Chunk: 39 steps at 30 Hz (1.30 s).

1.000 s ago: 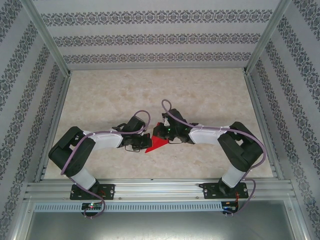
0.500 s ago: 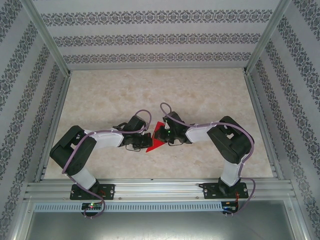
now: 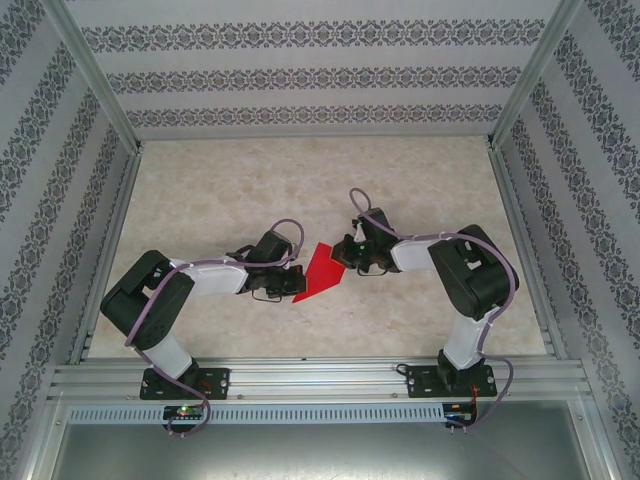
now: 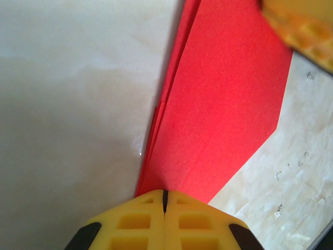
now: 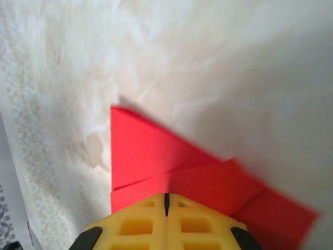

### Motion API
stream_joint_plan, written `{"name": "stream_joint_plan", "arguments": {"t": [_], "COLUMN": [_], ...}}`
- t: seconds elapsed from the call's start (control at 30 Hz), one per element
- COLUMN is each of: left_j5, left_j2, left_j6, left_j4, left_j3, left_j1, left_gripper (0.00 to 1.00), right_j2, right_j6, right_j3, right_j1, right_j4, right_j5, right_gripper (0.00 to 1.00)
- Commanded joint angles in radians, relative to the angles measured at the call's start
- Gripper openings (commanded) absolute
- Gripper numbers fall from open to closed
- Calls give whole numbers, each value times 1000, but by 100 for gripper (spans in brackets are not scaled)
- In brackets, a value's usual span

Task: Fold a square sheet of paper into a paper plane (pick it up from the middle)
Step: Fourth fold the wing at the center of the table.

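Observation:
The red sheet of paper (image 3: pixel 320 275) lies folded on the marble-look table as a slanted pointed shape between the two grippers. My left gripper (image 3: pixel 292 283) is shut, its tips set down on the paper's lower left end. In the left wrist view the red paper (image 4: pixel 218 104) fans out from under the shut yellow tips (image 4: pixel 164 191), layered along its left edge. My right gripper (image 3: pixel 343 258) is shut at the paper's upper right edge. Its wrist view has a fold line on the red paper (image 5: pixel 151 156) running under the shut tips (image 5: pixel 166 195). One right finger (image 4: pixel 302 26) shows in the left wrist view.
Patterned walls and aluminium posts (image 3: pixel 95 90) close in the table (image 3: pixel 300 180) on three sides. A metal rail (image 3: pixel 320 380) with both arm bases runs along the near edge.
My right gripper has slid to the right and slightly back across the paper, uncovering more red. Its elbow has folded up. The left gripper has stayed in place, shut.

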<state>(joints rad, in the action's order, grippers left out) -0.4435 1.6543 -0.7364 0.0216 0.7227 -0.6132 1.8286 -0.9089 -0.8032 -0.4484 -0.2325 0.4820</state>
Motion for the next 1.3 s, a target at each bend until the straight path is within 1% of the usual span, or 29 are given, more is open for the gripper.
{"name": "stream_joint_plan", "arguments": {"t": [0.0,0.17,0.23,0.4,0.5,0.57,0.67,0.8,0.87,1.0,1.1,1.2,1.27], "left_j5": [78,76,76,73,73,75,71,68,67,69,66,69,73], "left_j2": [67,64,64,66,62,60,59,64,68,65,70,65,64], "left_j6": [32,32,33,34,34,33,32,35,37,35,34,31,31], "left_j4": [199,199,201,198,196,193,189,189,191,189,186,185,191], "left_j3": [-71,-74,-72,-69,-68,-68,-67,-65,-63,-66,-64,-68,-69], "left_j1": [5,5,6,6,6,6,6,5,5,6,6,6,6], "left_gripper": [0,0,0,0,0,0,0,0,0,0,0,0,0], "right_j2": [40,47,36,-94,-224,-259,-244,-160,-120,-77,-38,-18,-19], "right_j6": [44,60,60,74,70,62,16,-46,-72,-118,-107,-98,-96], "right_j3": [1,-15,-21,-36,-4,7,35,47,47,64,61,73,71], "right_j1": [76,151,172,163,108,54,-35,-150,-187,-225,-243,-235,-224], "right_j4": [18,25,19,67,104,121,79,-5,-43,-76,-69,-47,16], "right_j5": [-49,-15,23,60,-16,-46,-55,-66,-62,-74,-73,-111,-155], "right_gripper": [4,4,5,7,7,6,4,3,2,2,1,1,1]}}
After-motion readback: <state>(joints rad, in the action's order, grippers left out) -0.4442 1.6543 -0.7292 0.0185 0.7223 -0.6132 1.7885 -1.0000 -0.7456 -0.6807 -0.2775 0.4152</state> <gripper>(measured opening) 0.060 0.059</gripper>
